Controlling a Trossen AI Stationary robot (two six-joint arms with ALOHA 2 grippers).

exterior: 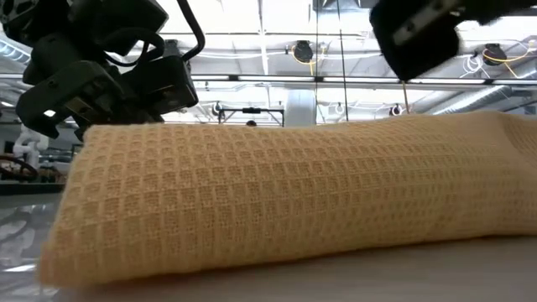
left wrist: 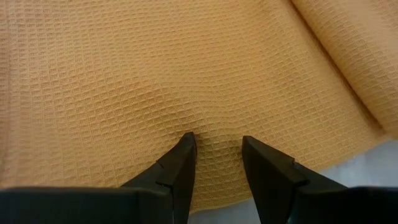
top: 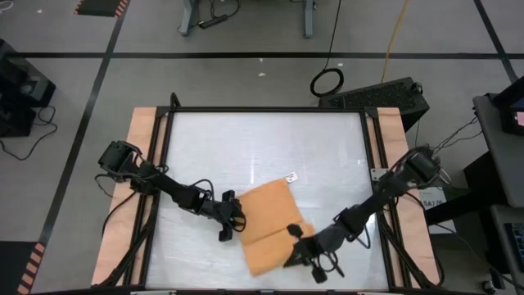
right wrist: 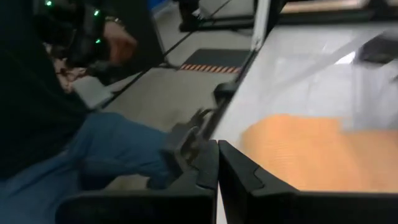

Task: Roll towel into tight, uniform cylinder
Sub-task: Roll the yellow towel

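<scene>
The orange-tan towel (top: 268, 215) lies on the white table, slanted, with its white tag (top: 290, 177) at the far corner. Its near part (top: 274, 256) is turned over into a thick band, which fills the low view (exterior: 277, 201). My left gripper (top: 235, 215) is at the towel's left edge, open by a narrow gap, with its tips on the cloth (left wrist: 219, 146). My right gripper (top: 297, 248) is shut and empty at the right end of the band. In its wrist view (right wrist: 217, 149) the towel (right wrist: 311, 155) lies off to one side. My left gripper sets both fingertips (left wrist: 188, 144) on the towel's upper face just inside its left edge (left wrist: 211, 180). The fingers come slanting down from the table's left. The cloth dips and wrinkles a little between the tips and lies on the table. My right gripper does not touch the towel.
The white table top (top: 246, 139) is bare beyond the towel's far side. A dark frame and wooden side rails (top: 139, 164) border it. A person in blue trousers (right wrist: 93, 155) sits past the table's edge in the right wrist view.
</scene>
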